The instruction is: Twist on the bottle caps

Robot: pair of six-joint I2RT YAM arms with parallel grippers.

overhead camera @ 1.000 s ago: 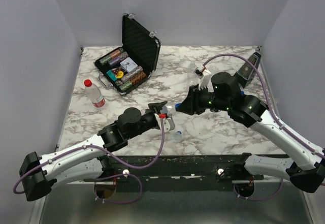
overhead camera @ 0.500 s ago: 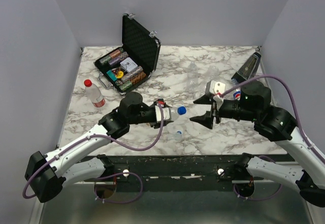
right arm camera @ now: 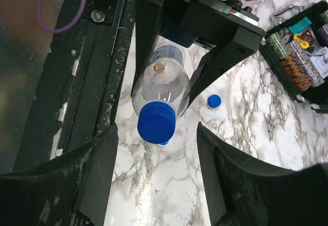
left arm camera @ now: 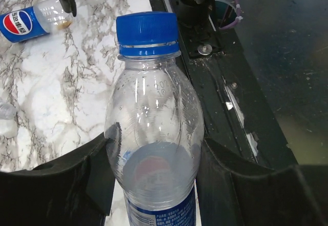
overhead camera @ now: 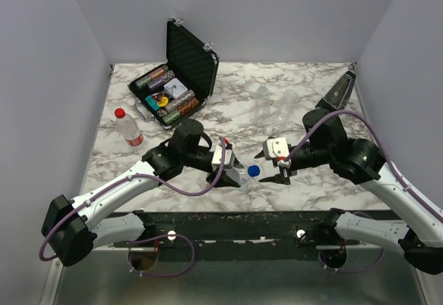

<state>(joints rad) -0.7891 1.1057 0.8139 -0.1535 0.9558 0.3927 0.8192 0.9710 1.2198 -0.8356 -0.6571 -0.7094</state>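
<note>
The left end effector (overhead camera: 234, 172) is clamped on a clear bottle (left arm camera: 154, 103) just below its shoulder, one dark finger (left arm camera: 61, 180) on each side of the body. A blue label band shows at the bottom edge of the left wrist view. The bottle is held off the worktop (overhead camera: 311, 77), close to its near edge and about midway between the two arms. It is tipped well over, with its neck pointing right. A blue cap (overhead camera: 253, 171) sits on the neck, down against the ring below it. Whether it is fully tight cannot be told.

The right end effector (overhead camera: 274, 165) faces that cap from the right with its fingers spread apart and gripping nothing. In the right wrist view the cap lines up with the gap between the fingers, with open space on either side.

A loose blue cap (right arm camera: 214, 101) lies flat on the marble, near the held bottle. A second small bottle with a red cap (overhead camera: 128, 128) stands upright at the left side of the worktop, well apart from both arms. Beyond it, at the far left, an open black case (overhead camera: 178, 84) holds rows of coloured chips. A Pepsi bottle (left arm camera: 28, 21) lies on its side further out on the marble.
</note>
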